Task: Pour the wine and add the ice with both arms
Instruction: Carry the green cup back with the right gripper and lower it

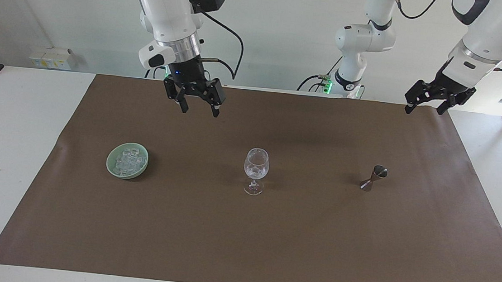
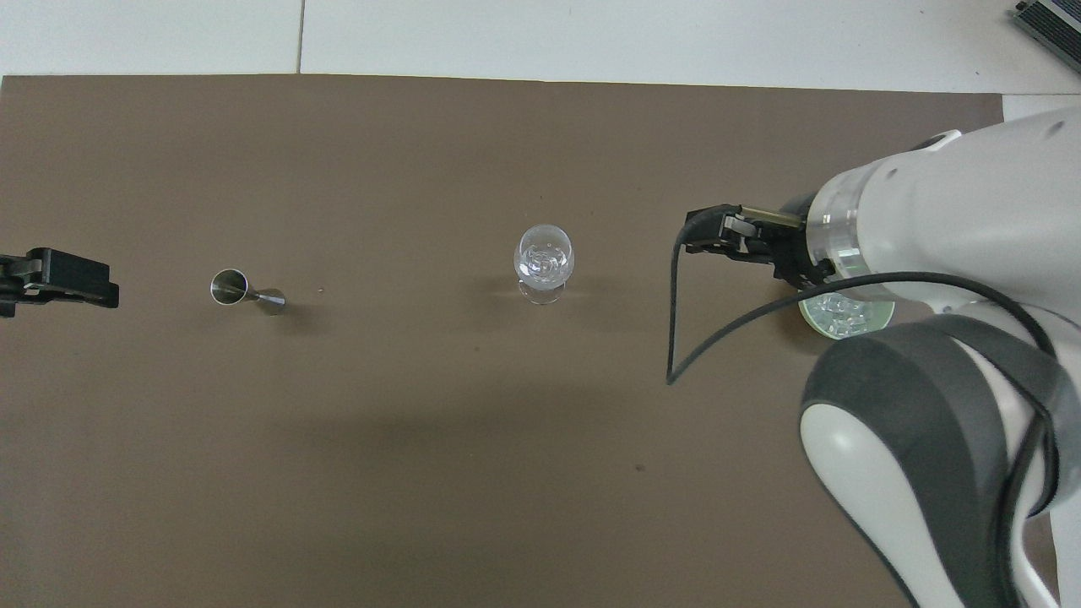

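R gripper (image 1: 199, 108) fingers spread, empty, up over mat (image 1: 270, 233) betw bowl & glass, L gripper (image 1: 426, 105) waited, fingers apart, over jigger side of mat, ice (image 1: 130, 161) in green bowl (image 1: 114, 172) twd R arm's end, some in glass (image 1: 256, 168) mid-mat, jigger (image 1: 374, 178) twd L arm's end

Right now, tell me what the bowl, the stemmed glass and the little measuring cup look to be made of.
Bowl: probably glazed ceramic; pale green, smooth, opaque, with a soft sheen, though plastic is possible.
Stemmed glass: clear glass, or maybe clear plastic; the brown mat shows through bowl and stem.
Measuring cup: likely polished steel; silvery-grey, double-coned, with a bright reflective mouth.
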`<control>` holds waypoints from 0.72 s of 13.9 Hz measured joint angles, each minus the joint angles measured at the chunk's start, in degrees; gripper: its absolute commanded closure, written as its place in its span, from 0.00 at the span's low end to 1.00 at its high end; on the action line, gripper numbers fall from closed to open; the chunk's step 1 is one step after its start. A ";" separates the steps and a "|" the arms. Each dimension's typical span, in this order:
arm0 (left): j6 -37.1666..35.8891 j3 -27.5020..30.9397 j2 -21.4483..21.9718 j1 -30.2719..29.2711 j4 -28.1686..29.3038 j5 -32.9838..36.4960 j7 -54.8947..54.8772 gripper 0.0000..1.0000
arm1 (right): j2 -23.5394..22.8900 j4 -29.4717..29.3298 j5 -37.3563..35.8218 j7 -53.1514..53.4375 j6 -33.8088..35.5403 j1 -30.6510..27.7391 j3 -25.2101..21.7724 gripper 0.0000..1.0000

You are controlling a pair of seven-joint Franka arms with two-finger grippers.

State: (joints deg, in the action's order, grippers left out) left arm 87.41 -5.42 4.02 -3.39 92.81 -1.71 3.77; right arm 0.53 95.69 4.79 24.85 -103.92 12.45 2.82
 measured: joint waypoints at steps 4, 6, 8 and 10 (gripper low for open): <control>0.00 -0.19 0.01 1.82 0.01 -0.01 0.08 0.00 | 2.36 -0.02 -5.49 -11.54 7.57 -5.41 -0.18 0.00; 0.00 -0.13 0.01 1.96 0.01 -0.01 0.21 0.00 | 2.43 -0.38 -5.69 -14.24 10.14 -7.78 -0.28 0.00; 0.00 0.17 0.01 1.95 0.01 -0.01 0.21 0.00 | 2.43 -0.86 -5.73 -14.59 11.58 -8.78 -0.29 0.00; 0.02 0.23 0.01 1.93 0.01 -0.01 -0.02 0.00 | 2.41 -1.10 -5.78 -14.59 11.47 -9.48 -0.30 0.00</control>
State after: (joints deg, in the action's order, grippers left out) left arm 87.43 -5.20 4.03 -1.45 92.83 -1.72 3.76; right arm 2.94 94.59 -0.98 10.25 -92.45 2.97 2.52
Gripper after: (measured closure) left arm 0.000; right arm 0.000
